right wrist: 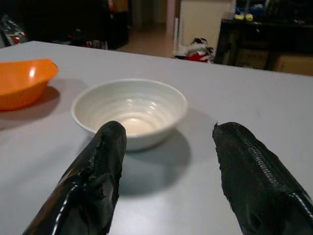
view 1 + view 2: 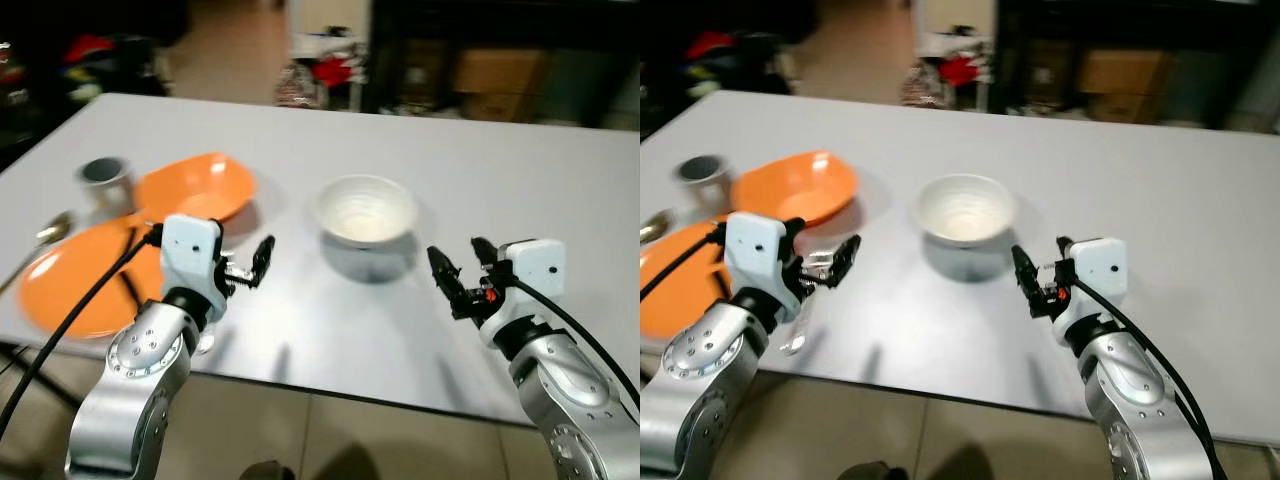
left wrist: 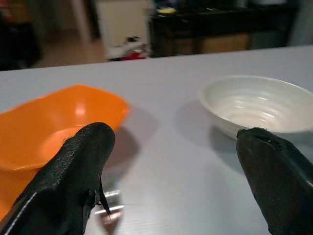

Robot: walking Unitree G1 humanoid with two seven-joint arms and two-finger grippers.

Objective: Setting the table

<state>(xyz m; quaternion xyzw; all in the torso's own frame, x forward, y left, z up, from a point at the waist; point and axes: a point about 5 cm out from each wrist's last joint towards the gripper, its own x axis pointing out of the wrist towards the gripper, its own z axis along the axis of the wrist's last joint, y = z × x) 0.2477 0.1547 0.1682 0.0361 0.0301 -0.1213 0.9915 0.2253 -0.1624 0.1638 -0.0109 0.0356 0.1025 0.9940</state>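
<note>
Grey table, white bowl centre, orange bowl left; both grippers spread, empty. Could shove bowl if lunging.

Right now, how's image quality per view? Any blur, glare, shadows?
Left eye view: soft overall, white bowl casts a dark shadow toward the table edge, room behind is dim. Left wrist view: the black fingers are in focus up close, glare spot inside the orange bowl. Right wrist view: sharpest, white bowl rings are readable, background dark.
</note>
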